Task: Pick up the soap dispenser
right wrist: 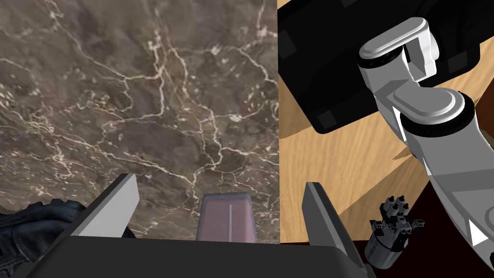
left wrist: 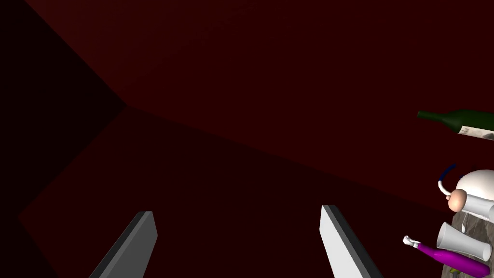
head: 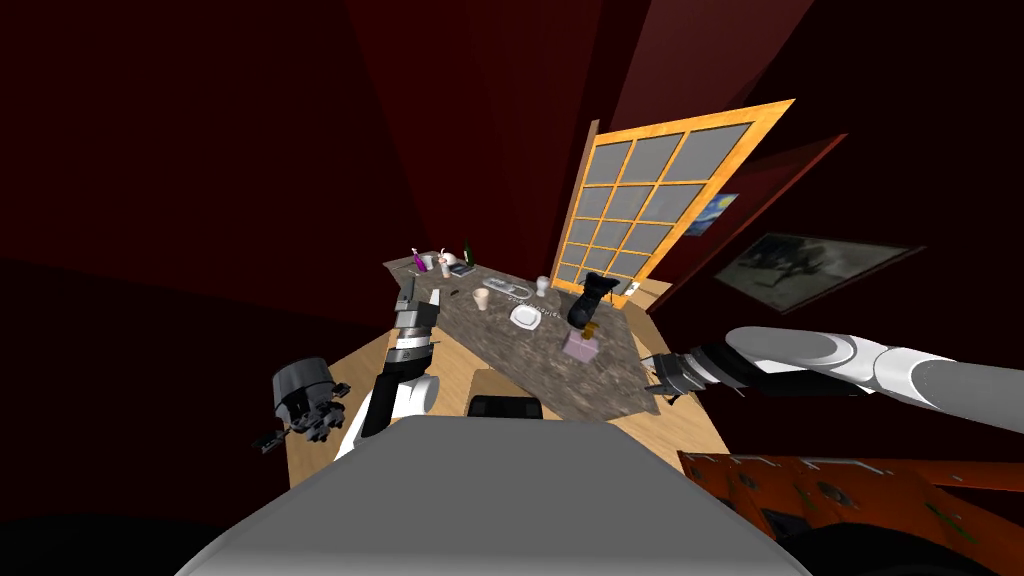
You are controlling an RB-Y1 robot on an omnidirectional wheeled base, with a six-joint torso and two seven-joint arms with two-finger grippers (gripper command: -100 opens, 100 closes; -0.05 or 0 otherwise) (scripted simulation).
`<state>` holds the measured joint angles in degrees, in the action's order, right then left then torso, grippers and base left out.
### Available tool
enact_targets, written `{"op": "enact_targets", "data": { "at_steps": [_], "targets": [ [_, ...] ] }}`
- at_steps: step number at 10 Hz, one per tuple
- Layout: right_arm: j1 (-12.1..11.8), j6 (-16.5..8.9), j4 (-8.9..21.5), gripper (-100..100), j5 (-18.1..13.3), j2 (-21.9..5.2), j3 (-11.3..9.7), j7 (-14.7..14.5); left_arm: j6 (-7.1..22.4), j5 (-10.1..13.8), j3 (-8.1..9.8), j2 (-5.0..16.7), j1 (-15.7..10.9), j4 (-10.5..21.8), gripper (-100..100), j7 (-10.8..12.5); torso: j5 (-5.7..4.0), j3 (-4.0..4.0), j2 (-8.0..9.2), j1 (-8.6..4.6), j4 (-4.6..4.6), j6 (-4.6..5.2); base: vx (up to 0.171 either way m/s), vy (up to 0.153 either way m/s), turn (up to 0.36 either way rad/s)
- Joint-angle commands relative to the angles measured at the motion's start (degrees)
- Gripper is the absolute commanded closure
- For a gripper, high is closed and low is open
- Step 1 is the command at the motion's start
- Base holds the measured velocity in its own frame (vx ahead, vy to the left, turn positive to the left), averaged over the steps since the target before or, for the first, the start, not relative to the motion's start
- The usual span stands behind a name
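Note:
The soap dispenser (head: 582, 343) is a pale pink block with a brownish pump, standing near the right end of the marble counter (head: 520, 365). My right gripper (head: 665, 378) hovers just right of it at the counter's edge. In the right wrist view the pink dispenser (right wrist: 226, 217) sits low between the right gripper's (right wrist: 219, 186) open fingers, touching neither one. My left gripper (head: 408, 290) is held open over the counter's left side. The left gripper (left wrist: 236, 241) faces a dark red wall with nothing between its fingers.
A black boot-like thing (head: 590, 298) stands just behind the dispenser; dark cloth (right wrist: 29, 222) shows beside my right gripper's finger. A plate (head: 524, 317), cups, a purple bottle (left wrist: 453, 258), a white pot (left wrist: 475, 186) and a green bottle (left wrist: 458, 120) crowd the counter. My own black base (head: 505, 407) stands in front.

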<state>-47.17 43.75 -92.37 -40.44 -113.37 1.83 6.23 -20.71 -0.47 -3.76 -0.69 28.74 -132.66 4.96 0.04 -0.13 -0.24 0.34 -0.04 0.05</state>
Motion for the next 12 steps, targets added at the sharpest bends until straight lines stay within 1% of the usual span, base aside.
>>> {"op": "enact_targets", "data": {
  "at_steps": [1, 2, 3, 4, 5, 6, 7, 8, 9, 10, 11, 12],
  "targets": [
    [-0.05, 0.71, -0.43, -100, -0.43, -2.29, 1.16, 0.77, 0.0, 0.0, 0.0, 0.0, 0.0, 0.0, 0, 0.0, 0.0, 0.0, 0.0, 0.0, 0.0, 0.0, 0.106, 0.169, 0.369],
    [-0.05, 0.71, -0.43, -100, -0.43, -2.29, 1.16, 0.77, 0.0, 0.0, -0.02, -0.01, -0.01, 0.01, 0, 0.0, 0.07, -0.13, -0.22, 0.36, -0.06, -0.13, 0.105, 0.184, 0.194],
    [0.52, 0.71, -0.43, -100, -0.43, -2.29, 1.16, 0.77, 0.0, 0.0, -0.01, -0.01, 0.0, 0.0, 0, 0.0, 0.12, -0.14, -0.23, 0.47, -0.06, -0.02, 0.061, 0.118, -0.053],
    [-0.05, 0.71, -0.43, -100, -0.43, -2.29, 1.16, 0.77, 0.0, 0.0, 0.0, -0.01, 0.0, 0.0, 0, 0.0, 0.09, -0.05, -0.08, 0.3, -0.02, 0.01, 0.02, 0.044, -0.041],
    [-0.03, 1.07, -1.63, -100, 0.02, -3.3, 2.4, 0.83, 0.0, 0.0, 0.0, 0.0, 0.0, 0.0, 0, 0.0, 0.02, 0.05, 0.09, 0.02, 0.02, 0.02, 0.08, 0.135, 0.279],
    [-0.03, 1.07, -1.63, -100, 0.02, -3.3, 2.4, 0.83, 0.0, 0.0, -0.01, -0.01, -0.01, 0.0, 0, 0.0, 0.06, -0.05, -0.09, 0.28, -0.02, -0.09, 0.112, 0.203, 0.168],
    [-0.13, 0.93, -1.54, -100, 0.01, -3.24, 2.31, 0.85, 0.0, 0.0, -0.01, -0.01, 0.0, 0.0, 0, 0.0, 0.12, -0.11, -0.19, 0.52, -0.05, -0.01, 0.047, 0.091, 0.0],
    [-0.14, 0.91, -1.59, 0, 0.02, -3.26, 2.35, 0.84, 0.0, 0.0, 0.0, 0.0, 0.0, -0.01, 0, 0.0, 0.08, -0.01, 0.0, 0.21, -0.01, 0.02, 0.009, 0.017, -0.001],
    [-0.85, -0.27, -1.67, -100, -0.51, -1.53, 1.47, -0.09, 0.0, 0.0, 0.0, 0.0, 0.0, 0.0, 0, 0.0, 0.0, 0.09, 0.16, -0.07, 0.03, 0.03, 0.024, 0.017, 0.099],
    [-1.2, -0.86, -1.71, -100, -0.77, -0.66, 1.03, -0.56, 0.0, 0.0, 0.0, 0.0, -0.01, 0.0, 0, 0.0, -0.09, 0.08, 0.16, -0.14, 0.02, -0.02, 0.031, 0.015, 0.113],
    [-0.25, -0.86, -1.71, -100, -0.77, -0.66, 1.03, -0.56, 0.0, 0.0, 0.0, 0.0, 0.0, 0.0, 0, 0.0, -0.13, 0.04, 0.11, -0.15, -0.01, -0.06, 0.019, 0.007, 0.02],
    [-1.14, -0.86, -1.71, -100, -0.77, -0.66, 1.03, -0.56, 0.0, 0.0, 0.01, 0.01, 0.0, 0.0, 0, 0.0, -0.12, 0.03, 0.09, -0.16, -0.01, -0.06, 0.007, 0.002, -0.013]
  ]
}}
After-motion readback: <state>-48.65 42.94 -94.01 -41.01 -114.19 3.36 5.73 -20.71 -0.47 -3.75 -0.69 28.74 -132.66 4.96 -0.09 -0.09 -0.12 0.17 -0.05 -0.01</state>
